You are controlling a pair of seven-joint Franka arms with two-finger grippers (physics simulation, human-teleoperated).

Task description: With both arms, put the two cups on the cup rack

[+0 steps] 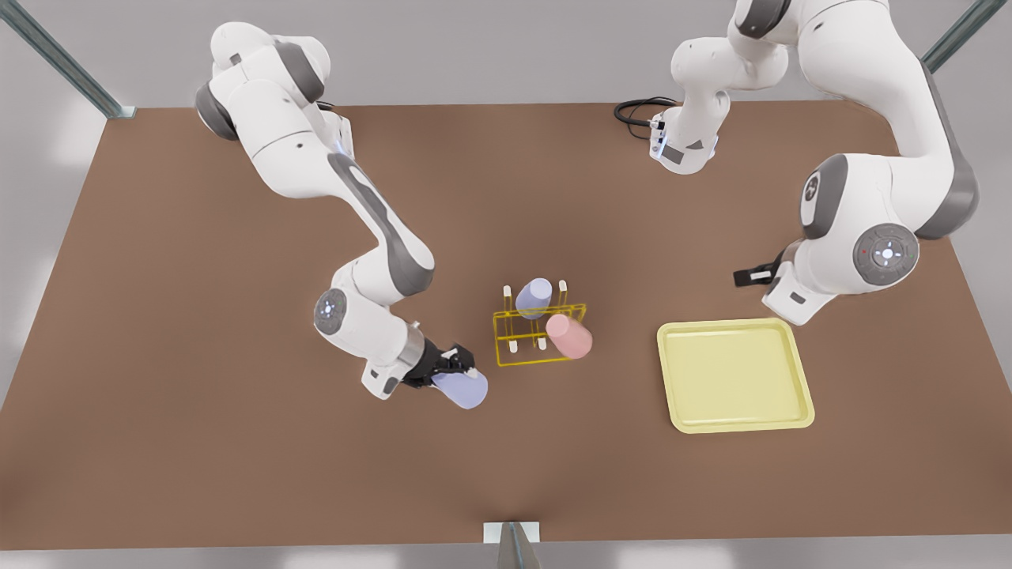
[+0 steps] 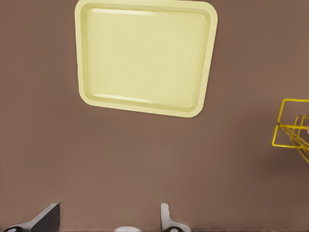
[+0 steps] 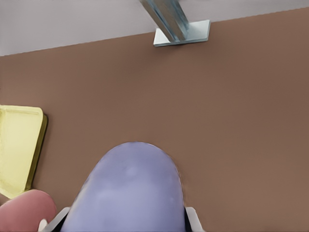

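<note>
My right gripper (image 1: 461, 371) is shut on a pale lavender cup (image 1: 462, 389) held on its side, low over the table just off the front view's left of the yellow wire cup rack (image 1: 538, 341). From the right wrist that cup (image 3: 128, 193) sits between the fingers. A second lavender cup (image 1: 534, 297) sits on a back peg of the rack. The soft pink cup (image 1: 569, 336) leans on the rack's corner nearest the tray, and its edge (image 3: 26, 210) shows beside the held cup. My left gripper (image 1: 751, 275) waits open and empty above the tray's far side, fingers (image 2: 166, 220) spread.
A flat pale yellow tray (image 1: 735, 375) lies on the brown table at the front view's right of the rack, also as the tray (image 2: 145, 55) below the left wrist. The rack's edge (image 2: 292, 128) shows there too. A metal post (image 1: 512, 541) stands at the near table edge.
</note>
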